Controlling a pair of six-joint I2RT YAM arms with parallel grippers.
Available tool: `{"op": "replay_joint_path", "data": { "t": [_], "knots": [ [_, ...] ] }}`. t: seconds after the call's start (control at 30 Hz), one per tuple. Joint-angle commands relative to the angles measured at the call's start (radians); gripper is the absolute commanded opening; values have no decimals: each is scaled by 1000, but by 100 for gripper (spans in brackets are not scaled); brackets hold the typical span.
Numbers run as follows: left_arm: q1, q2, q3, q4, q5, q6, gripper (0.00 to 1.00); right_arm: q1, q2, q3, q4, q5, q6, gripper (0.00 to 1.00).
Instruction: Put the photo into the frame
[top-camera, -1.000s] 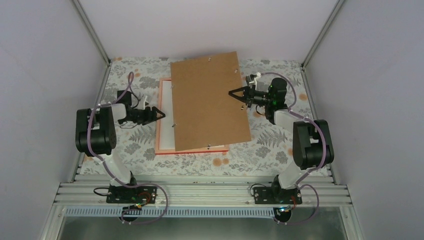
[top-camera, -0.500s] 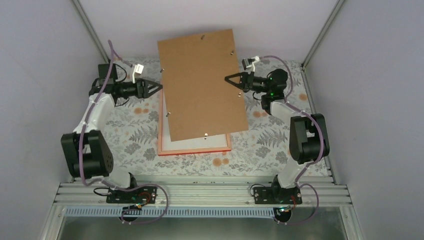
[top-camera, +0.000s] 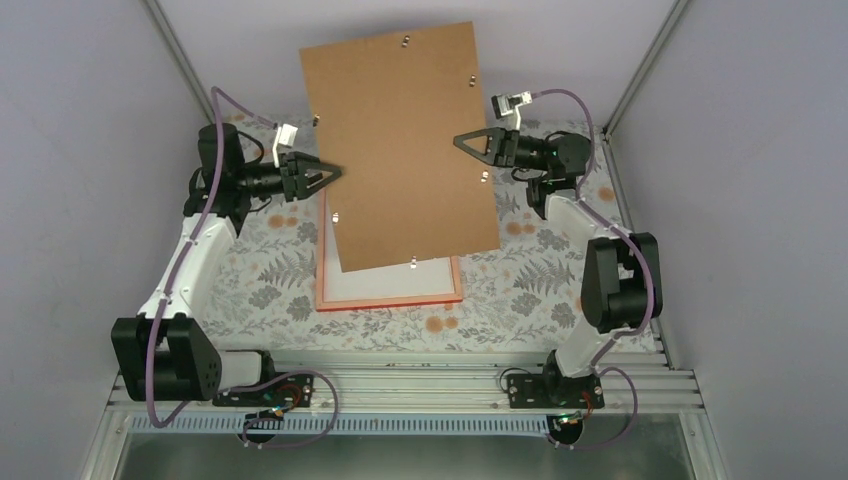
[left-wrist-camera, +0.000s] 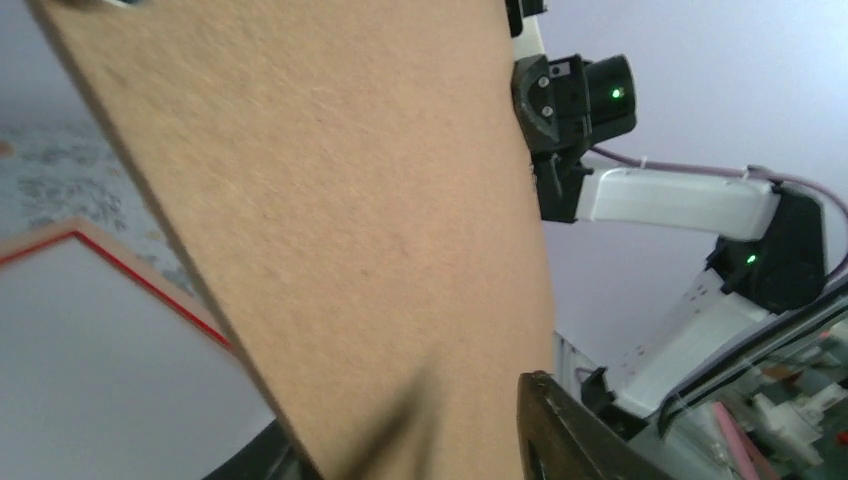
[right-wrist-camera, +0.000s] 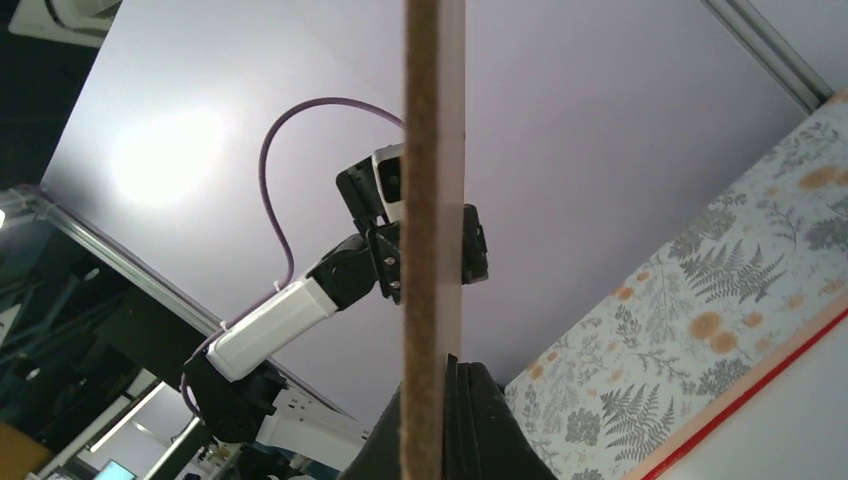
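- Backing board (top-camera: 400, 140) has risen clear above the frame (top-camera: 390, 298) on the table (top-camera: 500, 290), baring it for the photo
- Right claw (top-camera: 462, 140) pinches board's right edge; left claw (top-camera: 335, 172), half-open, newly straddles its left edge, grip unclear

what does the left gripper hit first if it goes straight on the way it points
The brown backing board: its left edge sits right at the left gripper's fingertips. Whether they already touch is unclear from above.
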Motion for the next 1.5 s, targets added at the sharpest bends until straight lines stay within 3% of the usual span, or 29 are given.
{"op": "replay_joint_path", "data": {
  "t": [0.0,0.07,0.1,0.17,0.23,0.4,0.5,0.73,0.93,1.47],
  "knots": [
    [-10,-12,7,188,-5,-150,30,16,-72,29,85,34,-11,4],
    [-7,-12,48,129,-25,-81,6,6,-75,-2,69,28,-36,4],
    [-8,-9,72,74,-44,-24,3,3,-77,-14,63,26,-49,4],
    [-2,-4,81,3,-71,43,3,3,-79,-19,-23,2,-136,6],
    [5,3,55,-1,-70,28,2,2,-92,-22,-197,-13,-281,18],
    [36,3,-31,-23,-87,14,2,2,-134,27,-866,22,-811,32],
    [53,52,-43,-112,-91,82,2,1,-132,29,-1072,45,-964,36],
    [77,173,-91,-229,-88,203,2,2,-125,-88,-1187,73,-1096,35],
    [77,230,-151,-234,-145,241,2,13,-112,-191,-1202,116,-1141,35],
    [79,381,-201,-188,-383,289,2,71,76,-163,-1227,296,-1189,33]
  ]
}}
